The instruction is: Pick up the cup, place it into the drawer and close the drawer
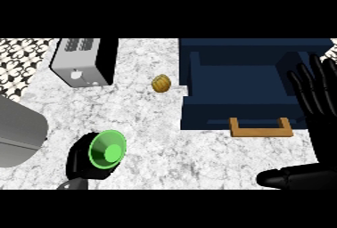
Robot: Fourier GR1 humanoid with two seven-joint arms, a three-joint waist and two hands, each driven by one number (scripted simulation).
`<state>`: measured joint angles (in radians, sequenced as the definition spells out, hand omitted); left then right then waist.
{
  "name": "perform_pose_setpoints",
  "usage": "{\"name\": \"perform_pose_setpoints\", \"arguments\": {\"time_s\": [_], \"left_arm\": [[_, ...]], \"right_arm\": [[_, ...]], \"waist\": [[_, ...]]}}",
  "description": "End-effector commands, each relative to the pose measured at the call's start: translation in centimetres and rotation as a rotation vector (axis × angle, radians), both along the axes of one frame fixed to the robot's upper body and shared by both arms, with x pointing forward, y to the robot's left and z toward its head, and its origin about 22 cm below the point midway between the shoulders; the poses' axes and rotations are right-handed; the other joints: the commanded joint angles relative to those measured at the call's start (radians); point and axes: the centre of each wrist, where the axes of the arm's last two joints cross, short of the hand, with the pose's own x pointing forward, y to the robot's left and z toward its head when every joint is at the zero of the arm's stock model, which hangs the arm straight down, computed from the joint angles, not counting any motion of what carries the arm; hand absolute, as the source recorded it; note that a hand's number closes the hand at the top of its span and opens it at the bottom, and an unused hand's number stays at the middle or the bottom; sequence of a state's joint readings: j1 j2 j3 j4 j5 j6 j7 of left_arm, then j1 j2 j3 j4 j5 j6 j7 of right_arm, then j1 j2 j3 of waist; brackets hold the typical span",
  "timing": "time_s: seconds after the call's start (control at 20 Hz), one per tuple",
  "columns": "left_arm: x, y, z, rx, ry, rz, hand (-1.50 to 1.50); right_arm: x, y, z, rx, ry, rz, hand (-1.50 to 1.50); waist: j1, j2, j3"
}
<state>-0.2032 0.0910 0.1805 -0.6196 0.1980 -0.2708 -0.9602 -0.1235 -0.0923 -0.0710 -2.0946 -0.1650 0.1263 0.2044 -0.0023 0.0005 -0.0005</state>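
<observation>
The green cup is at the lower left over the marble counter, tipped so its mouth faces up toward me. My left hand is curled round its lower side and hides part of the cup's wall. The navy drawer stands open at the right, its inside bare, with a wooden handle on its front. My right hand is at the right edge, open with fingers straight up over the drawer's right side and thumb pointing left. It touches nothing.
A silver toaster stands at the back left. A small yellow-brown ridged object lies between the toaster and the drawer. A large grey rounded object fills the left edge. Bare marble lies between cup and drawer.
</observation>
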Motion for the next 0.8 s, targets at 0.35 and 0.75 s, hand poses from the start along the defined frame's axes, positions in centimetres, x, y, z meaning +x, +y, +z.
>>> {"name": "perform_pose_setpoints", "arguments": {"time_s": [0.35, 0.75], "left_arm": [[2.8, 2.5, 2.1, -0.009, -0.162, 0.079, 1.5], [6.6, -0.3, 8.0, 0.012, -0.267, -0.102, 1.5]], "right_arm": [[-0.2, -0.7, -0.4, 0.008, -0.012, 0.006, -1.5], [-1.5, 0.4, 0.5, 0.009, 0.014, -0.03, -1.5]], "waist": [[0.0, 0.0, 0.0], [0.009, -0.005, 0.001]]}}
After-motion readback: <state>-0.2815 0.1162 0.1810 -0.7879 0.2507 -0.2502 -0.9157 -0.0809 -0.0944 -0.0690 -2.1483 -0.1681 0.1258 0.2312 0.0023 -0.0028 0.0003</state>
